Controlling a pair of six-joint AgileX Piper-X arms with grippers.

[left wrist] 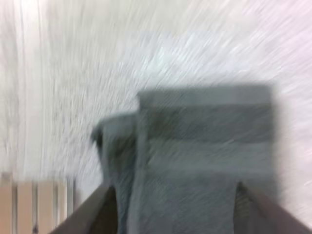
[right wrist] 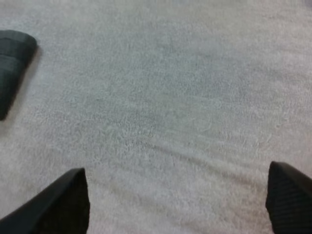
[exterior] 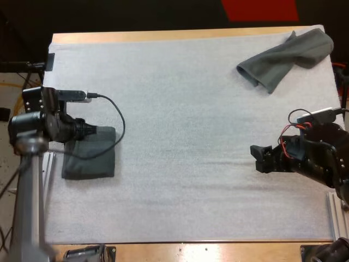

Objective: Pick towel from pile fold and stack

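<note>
A folded dark grey-green towel (exterior: 91,155) lies flat on the white mat (exterior: 180,136) at its left side. My left gripper (exterior: 87,132) hovers over the towel's far-left edge. In the left wrist view its fingers (left wrist: 90,212) stand wide apart, open, with the folded towel (left wrist: 204,156) on the mat between and beyond them. A crumpled towel (exterior: 286,54) lies at the far right corner of the mat. My right gripper (exterior: 259,158) hangs open over bare mat at the right, well short of the crumpled towel. In the right wrist view its fingers (right wrist: 58,204) are spread over the mat, with the folded towel (right wrist: 12,63) far off.
A metal rail (exterior: 338,215) runs along the table's right edge near my right arm. A grooved metal rail shows beside the mat at the left edge, close to the folded towel. Bare mat stretches between the two towels.
</note>
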